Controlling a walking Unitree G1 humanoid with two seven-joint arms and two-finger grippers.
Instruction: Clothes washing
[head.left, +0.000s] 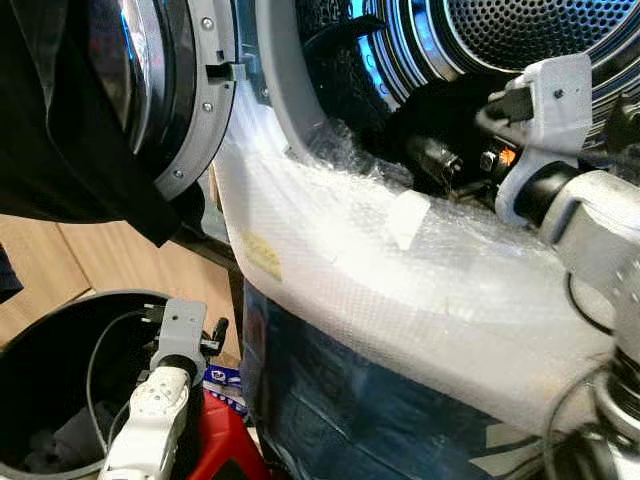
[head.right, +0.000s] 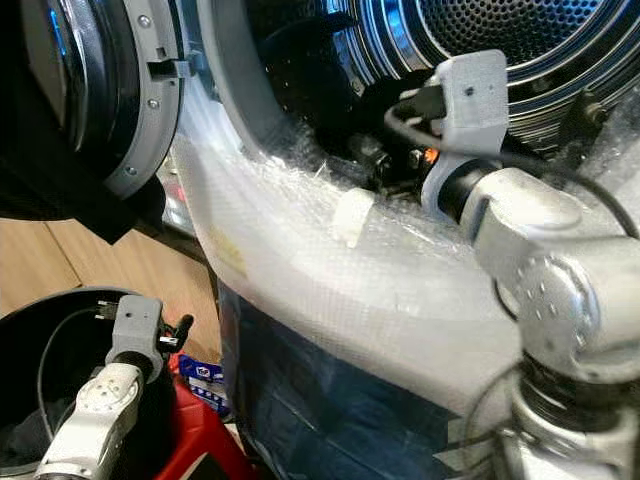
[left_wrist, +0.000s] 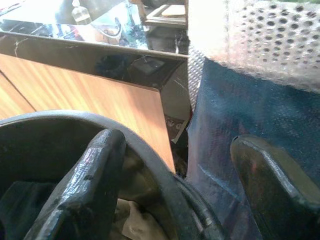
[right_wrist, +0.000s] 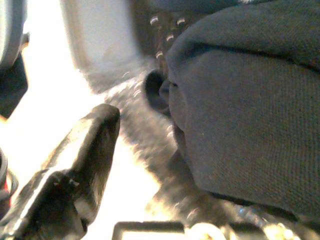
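The right gripper (head.left: 440, 160) reaches over the bubble-wrapped lip of the washing machine (head.left: 400, 290) into the drum opening. In the right wrist view one finger (right_wrist: 75, 165) is visible on one side, with a dark knitted garment (right_wrist: 250, 115) bulging against the space on the other side. The second finger is hidden by the cloth, so whether the garment is clamped cannot be told. The garment lies at the mouth of the perforated drum (head.left: 540, 30), resting on the door seal.

The left gripper (left_wrist: 175, 200) hangs low over the black laundry basket (head.left: 60, 330), beside the machine's front panel. Its two fingers (left_wrist: 85, 185) are spread wide apart and straddle the basket rim, holding nothing. Dark and pale clothing pieces (left_wrist: 135, 225) lie inside the basket. The machine door (head.left: 180, 90) stands swung open to the left, with dark fabric (head.left: 70, 130) draped over it.
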